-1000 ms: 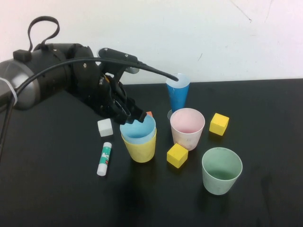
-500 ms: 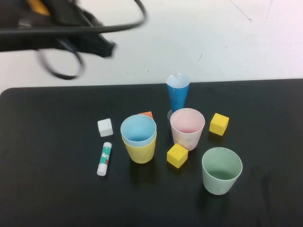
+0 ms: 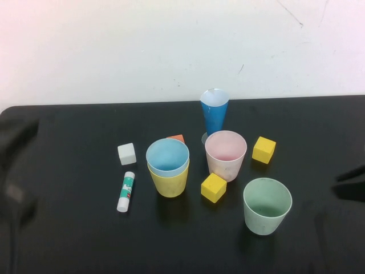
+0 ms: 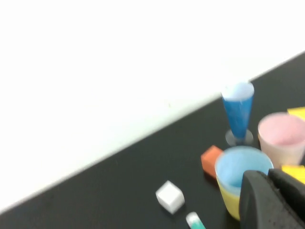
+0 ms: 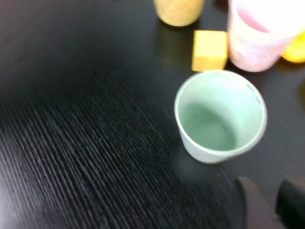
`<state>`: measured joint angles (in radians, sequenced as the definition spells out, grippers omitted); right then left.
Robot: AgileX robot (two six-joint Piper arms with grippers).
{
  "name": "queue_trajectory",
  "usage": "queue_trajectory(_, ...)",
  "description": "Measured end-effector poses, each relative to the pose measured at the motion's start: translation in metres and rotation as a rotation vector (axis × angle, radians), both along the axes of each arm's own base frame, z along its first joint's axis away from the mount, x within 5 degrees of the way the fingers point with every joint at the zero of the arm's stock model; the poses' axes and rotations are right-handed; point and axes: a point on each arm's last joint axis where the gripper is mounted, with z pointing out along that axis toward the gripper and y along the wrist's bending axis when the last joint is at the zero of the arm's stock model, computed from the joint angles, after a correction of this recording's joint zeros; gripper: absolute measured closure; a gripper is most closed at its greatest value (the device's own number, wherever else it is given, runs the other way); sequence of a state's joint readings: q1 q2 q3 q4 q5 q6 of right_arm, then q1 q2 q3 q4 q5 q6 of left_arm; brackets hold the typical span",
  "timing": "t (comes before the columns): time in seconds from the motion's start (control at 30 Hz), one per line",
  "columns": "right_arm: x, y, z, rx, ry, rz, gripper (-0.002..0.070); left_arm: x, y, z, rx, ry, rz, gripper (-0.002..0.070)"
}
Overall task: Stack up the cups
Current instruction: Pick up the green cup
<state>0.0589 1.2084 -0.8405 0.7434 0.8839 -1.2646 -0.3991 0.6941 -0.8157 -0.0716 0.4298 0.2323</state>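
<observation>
The light blue cup sits nested in the yellow cup at the table's middle. The pale pink cup stands upright to their right. The pale green cup stands nearer the front right. My left gripper is shut and empty, raised well to the left of the blue-in-yellow stack. In the high view the left arm is only a dark blur at the left edge. My right gripper is open and empty, still well above and to the right of the green cup. It shows as a dark blur at the right edge.
A tall dark-blue cone glass stands behind the pink cup. Two yellow cubes, an orange cube, a white cube and a glue stick lie around the cups on the black table.
My left arm has lifted off the light blue cup, leaving it in the yellow cup, and swung up and away to the left. A dark blur of the right arm has appeared at the right edge.
</observation>
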Motion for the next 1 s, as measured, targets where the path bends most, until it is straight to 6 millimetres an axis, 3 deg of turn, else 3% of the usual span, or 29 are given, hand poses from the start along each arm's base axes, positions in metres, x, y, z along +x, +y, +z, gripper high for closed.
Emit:
queue_trajectory(0.17, 0.021, 0.031, -0.009, -0.117, -0.047, 0.131, 0.033, -0.027, 0.011, -0.038, -0.024, -0.021, 0.002, 0.0673)
queue_trajectory(0.23, 0.035, 0.038, -0.016, -0.152, -0.068, 0.141, 0.0271, -0.037, 0.016, -0.048, -0.041, -0.06, 0.004, 0.0673)
queue_trajectory(0.43, 0.08, 0.048, -0.05, -0.189, -0.032, 0.1, 0.0231, -0.054, 0.023, -0.077, -0.06, -0.103, 0.008, 0.0673)
queue_trajectory(0.6, 0.104, 0.055, -0.087, -0.204, 0.075, 0.113, 0.023, -0.055, 0.024, -0.097, -0.045, -0.069, 0.009, 0.0673)
queue_trajectory(0.77, 0.115, 0.062, -0.112, -0.179, 0.181, 0.13, 0.0286, -0.053, 0.024, -0.104, -0.041, -0.092, 0.015, 0.0673)
queue_trajectory(0.93, 0.126, 0.068, -0.11, -0.156, 0.219, 0.166, 0.0568, -0.052, 0.024, -0.102, -0.047, -0.11, 0.017, 0.0673)
queue_trajectory(1.0, 0.13, 0.071, -0.099, -0.14, 0.219, 0.182, 0.0626, -0.052, 0.024, -0.102, -0.047, -0.111, 0.017, 0.0673)
